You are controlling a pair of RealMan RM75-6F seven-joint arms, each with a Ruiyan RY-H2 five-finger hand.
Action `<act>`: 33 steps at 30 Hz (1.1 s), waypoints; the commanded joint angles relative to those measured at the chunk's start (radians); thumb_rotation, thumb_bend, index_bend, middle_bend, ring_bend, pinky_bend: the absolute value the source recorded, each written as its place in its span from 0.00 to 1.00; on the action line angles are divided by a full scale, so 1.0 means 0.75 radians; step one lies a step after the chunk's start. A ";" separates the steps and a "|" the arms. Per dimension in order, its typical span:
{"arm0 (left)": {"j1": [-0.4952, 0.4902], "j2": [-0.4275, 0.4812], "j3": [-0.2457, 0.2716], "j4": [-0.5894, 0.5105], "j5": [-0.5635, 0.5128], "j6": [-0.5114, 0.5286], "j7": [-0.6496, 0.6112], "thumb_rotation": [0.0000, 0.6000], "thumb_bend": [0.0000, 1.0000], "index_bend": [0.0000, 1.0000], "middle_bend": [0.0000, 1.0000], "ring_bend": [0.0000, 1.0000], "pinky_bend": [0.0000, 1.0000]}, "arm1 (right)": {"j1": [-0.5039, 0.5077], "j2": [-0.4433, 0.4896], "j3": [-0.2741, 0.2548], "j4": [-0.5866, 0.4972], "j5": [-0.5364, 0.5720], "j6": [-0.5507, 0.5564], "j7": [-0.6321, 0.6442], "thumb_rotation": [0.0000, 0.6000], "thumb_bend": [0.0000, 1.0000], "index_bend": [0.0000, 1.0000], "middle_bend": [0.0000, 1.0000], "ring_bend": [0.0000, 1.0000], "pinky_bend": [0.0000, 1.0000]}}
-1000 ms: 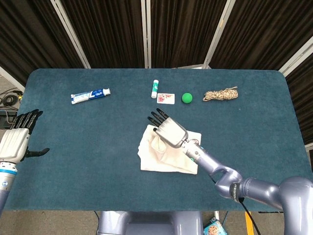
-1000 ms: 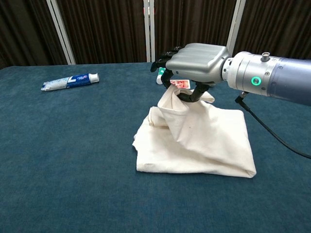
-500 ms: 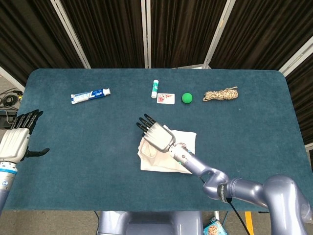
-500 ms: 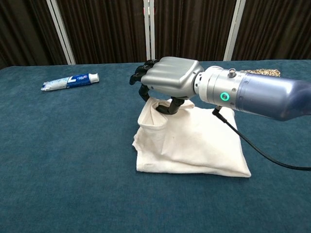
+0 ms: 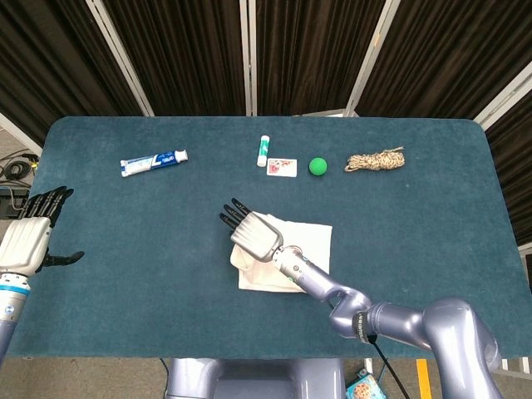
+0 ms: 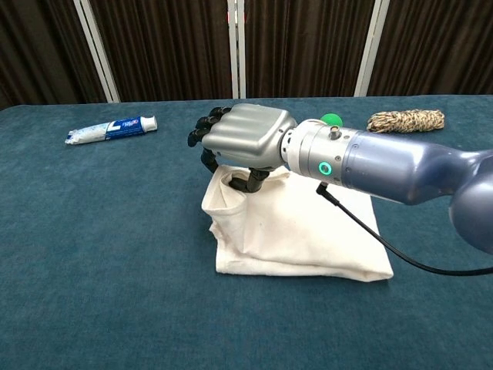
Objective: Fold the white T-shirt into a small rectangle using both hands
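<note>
Handling the white T-shirt [image 6: 296, 235] should be easy in weight but not in shape: it is thin, soft cloth, so I judge that it will sag and fall out of line wherever it is not supported. The best place to take hold seems to be an outer edge or a corner of the top layer, not the thick middle, so that only one layer lifts.

The shirt is cream-white, already folded into a rough rectangle, with a raised, wrinkled flap at its left end. It lies on the blue table [image 5: 125, 241], near the front middle, well apart from the small things at the back.

The right robot hand [image 6: 243, 139] is above this left end and pinches the raised flap between thumb and finger, while the other fingers point out to the left. The left robot hand [image 5: 33, 237] is at the left table edge, holding nothing, fingers spread, far from the shirt.
</note>
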 commanded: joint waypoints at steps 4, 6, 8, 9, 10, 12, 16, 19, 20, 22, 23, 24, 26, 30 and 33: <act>-0.004 -0.004 0.001 0.004 -0.004 -0.008 0.004 1.00 0.00 0.00 0.00 0.00 0.00 | 0.008 -0.060 0.008 0.063 0.032 0.001 -0.017 1.00 0.41 0.74 0.12 0.00 0.00; -0.005 -0.004 0.002 0.004 -0.004 -0.010 0.004 1.00 0.00 0.00 0.00 0.00 0.00 | 0.007 -0.075 0.008 0.078 0.041 0.004 -0.023 1.00 0.38 0.63 0.10 0.00 0.00; -0.005 -0.004 0.002 0.004 -0.004 -0.010 0.004 1.00 0.00 0.00 0.00 0.00 0.00 | 0.001 -0.089 0.012 0.084 0.072 -0.007 -0.036 1.00 0.25 0.37 0.06 0.00 0.00; -0.005 -0.004 0.002 0.004 -0.004 -0.009 0.004 1.00 0.00 0.00 0.00 0.00 0.00 | -0.002 -0.093 0.017 0.079 0.090 -0.011 -0.046 1.00 0.14 0.22 0.03 0.00 0.00; -0.005 -0.003 0.002 0.003 -0.004 -0.008 0.003 1.00 0.00 0.00 0.00 0.00 0.00 | -0.005 -0.098 0.024 0.073 0.105 -0.006 -0.057 1.00 0.08 0.13 0.01 0.00 0.00; -0.005 -0.003 0.002 0.004 -0.004 -0.009 0.003 1.00 0.00 0.00 0.00 0.00 0.00 | -0.012 -0.103 0.038 0.057 0.121 0.017 -0.069 1.00 0.00 0.01 0.00 0.00 0.00; -0.007 -0.004 0.004 0.005 -0.001 -0.014 0.001 1.00 0.00 0.00 0.00 0.00 0.00 | -0.033 -0.083 0.078 -0.011 0.120 0.094 -0.012 1.00 0.00 0.00 0.00 0.00 0.00; -0.007 -0.004 0.005 0.004 0.000 -0.015 0.000 1.00 0.00 0.00 0.00 0.00 0.00 | -0.048 -0.038 0.090 -0.065 0.113 0.128 0.005 1.00 0.00 0.00 0.00 0.00 0.00; -0.008 -0.004 0.005 0.004 0.001 -0.015 0.000 1.00 0.00 0.00 0.00 0.00 0.00 | -0.054 -0.014 0.091 -0.085 0.110 0.138 0.004 1.00 0.00 0.00 0.00 0.00 0.00; -0.007 -0.003 0.006 0.002 0.004 -0.014 0.000 1.00 0.00 0.00 0.00 0.00 0.00 | -0.065 0.015 0.091 -0.109 0.112 0.147 0.000 1.00 0.00 0.00 0.00 0.00 0.00; -0.007 -0.003 0.006 0.001 0.005 -0.013 0.000 1.00 0.00 0.00 0.00 0.00 0.00 | -0.072 0.031 0.090 -0.122 0.116 0.150 -0.002 1.00 0.00 0.00 0.00 0.00 0.00; -0.006 -0.003 0.007 -0.001 0.007 -0.012 0.001 1.00 0.00 0.00 0.00 0.00 0.00 | -0.083 0.053 0.085 -0.138 0.124 0.152 -0.007 1.00 0.00 0.00 0.00 0.00 0.00; -0.005 -0.001 0.007 -0.006 0.010 -0.008 0.000 1.00 0.00 0.00 0.00 0.00 0.00 | -0.102 0.085 0.070 -0.156 0.135 0.151 -0.017 1.00 0.00 0.00 0.00 0.00 0.00; -0.002 0.001 0.008 -0.011 0.015 -0.002 -0.001 1.00 0.00 0.00 0.00 0.00 0.00 | -0.133 0.119 0.038 -0.172 0.155 0.138 -0.015 1.00 0.00 0.00 0.00 0.00 0.00; -0.001 0.002 0.008 -0.011 0.015 -0.001 -0.002 1.00 0.00 0.00 0.00 0.00 0.00 | -0.144 0.127 0.023 -0.182 0.156 0.136 -0.007 1.00 0.00 0.00 0.00 0.00 0.00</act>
